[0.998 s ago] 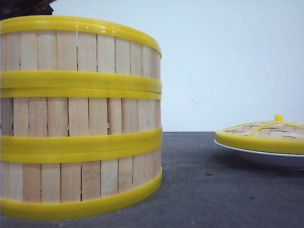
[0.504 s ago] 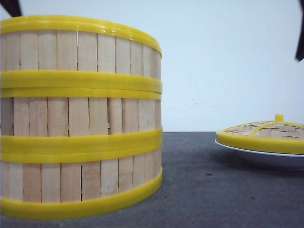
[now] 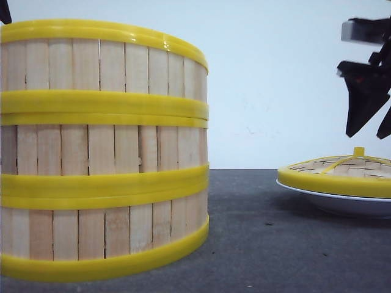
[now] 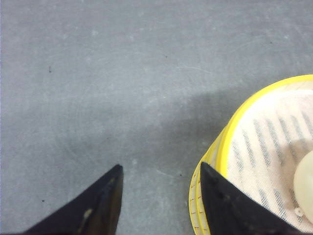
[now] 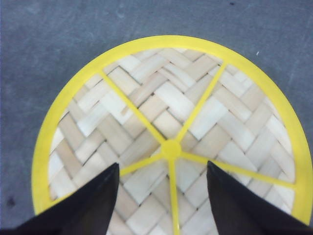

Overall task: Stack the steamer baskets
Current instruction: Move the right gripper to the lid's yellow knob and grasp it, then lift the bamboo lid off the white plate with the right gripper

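Observation:
Three steamer baskets stand stacked at the left of the front view: bottom [image 3: 104, 232], middle [image 3: 104, 143], top [image 3: 104, 64]. My left gripper [image 4: 161, 165] is open and holds nothing. It hangs over the grey table beside the stack's yellow top rim [image 4: 222, 147], with one finger overlapping that rim. A white liner [image 4: 264, 156] shows inside the top basket. My right gripper [image 3: 366, 135] [image 5: 163, 164] is open and empty, hovering just above the woven lid [image 5: 166, 122], its fingers either side of the yellow knob [image 5: 171, 149].
The yellow-rimmed lid [image 3: 336, 174] rests on a white plate [image 3: 342, 204] at the right. A pale round object [image 4: 304, 181] lies in the top basket. Grey table [image 3: 256, 244] runs between stack and plate. A dark sliver of the left arm [image 3: 5, 11] shows above the stack.
My right gripper has come down into the front view above the lid. The dark left arm above the stack has drawn back to a sliver at the corner. The stack has not moved.

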Controlling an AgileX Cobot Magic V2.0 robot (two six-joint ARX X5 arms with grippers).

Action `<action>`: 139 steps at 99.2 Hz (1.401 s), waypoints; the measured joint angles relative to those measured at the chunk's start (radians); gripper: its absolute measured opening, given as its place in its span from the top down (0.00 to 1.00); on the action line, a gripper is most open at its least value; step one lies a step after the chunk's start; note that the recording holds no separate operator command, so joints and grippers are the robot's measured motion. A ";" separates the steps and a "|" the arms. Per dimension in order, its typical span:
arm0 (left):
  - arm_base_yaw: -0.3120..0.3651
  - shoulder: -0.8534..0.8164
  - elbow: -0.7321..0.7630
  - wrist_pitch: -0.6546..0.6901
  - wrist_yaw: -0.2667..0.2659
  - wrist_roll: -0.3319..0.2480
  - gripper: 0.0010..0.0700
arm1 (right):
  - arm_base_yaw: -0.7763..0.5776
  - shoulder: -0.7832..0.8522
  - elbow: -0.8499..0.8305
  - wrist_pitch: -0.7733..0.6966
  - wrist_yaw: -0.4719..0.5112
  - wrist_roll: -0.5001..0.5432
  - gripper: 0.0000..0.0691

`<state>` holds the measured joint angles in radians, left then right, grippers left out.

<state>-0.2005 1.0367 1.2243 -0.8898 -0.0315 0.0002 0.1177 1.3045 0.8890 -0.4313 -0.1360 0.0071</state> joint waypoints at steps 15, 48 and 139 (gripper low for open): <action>0.000 0.000 0.000 0.000 0.000 -0.001 0.59 | 0.000 0.033 0.000 0.034 0.000 -0.001 0.50; 0.000 0.000 0.000 0.000 0.000 -0.004 0.59 | 0.000 0.107 0.000 0.072 0.000 -0.003 0.53; 0.000 0.000 0.000 0.000 0.000 -0.016 0.59 | 0.041 0.111 0.107 -0.089 -0.063 0.005 0.92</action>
<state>-0.2005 1.0367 1.2243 -0.8898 -0.0315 -0.0158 0.1589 1.4151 0.9958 -0.5198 -0.1993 0.0116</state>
